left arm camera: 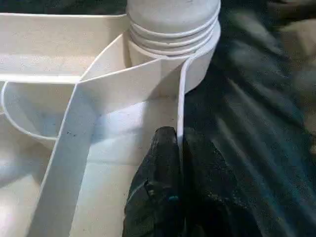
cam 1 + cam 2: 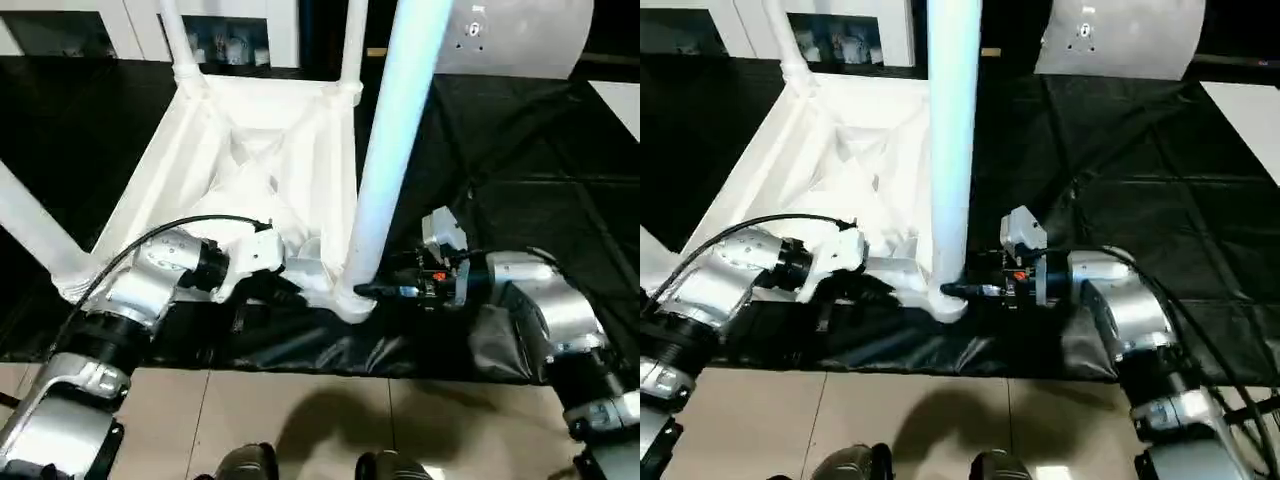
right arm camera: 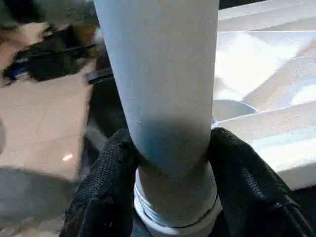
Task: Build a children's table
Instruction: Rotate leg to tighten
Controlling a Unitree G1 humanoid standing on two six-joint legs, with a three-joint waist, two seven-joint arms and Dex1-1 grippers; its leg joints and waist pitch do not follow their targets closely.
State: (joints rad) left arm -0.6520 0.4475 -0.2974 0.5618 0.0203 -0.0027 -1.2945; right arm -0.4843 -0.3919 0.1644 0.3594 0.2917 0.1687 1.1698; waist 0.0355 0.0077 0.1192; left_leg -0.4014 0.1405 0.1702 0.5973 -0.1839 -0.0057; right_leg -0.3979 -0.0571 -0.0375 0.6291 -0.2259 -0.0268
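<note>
- Children's table [image 2: 270, 150]: all white, lying upside down on a black mat [image 2: 520, 230], ribbed underside up. So placed, presumably, to leave the round corner sockets open from above.
- Legs already standing: two at the far corners, one at the left [image 2: 30, 235], each upright in its socket.
- Near leg [image 2: 395, 130]: long tapered tube, upright, its threaded foot sitting in the near corner socket [image 2: 352, 298]. The thread rings show above the collar, so it is judged not fully seated.
- Right gripper [image 3: 170, 173]: both black fingers clamped round the base of the near leg, just above the threads. The low grip likely serves to turn or press the leg home.
- Left gripper [image 1: 178, 163]: fingers pinched together on the thin side wall of the tabletop, just beside the same socket. Judged a brace, keeping the top from sliding or rotating as the leg is worked.
- White cabinet [image 2: 230, 30]: glass doors, behind the mat; no part of the assembly.
- Stage: last of four legs in hand; task near completion.
</note>
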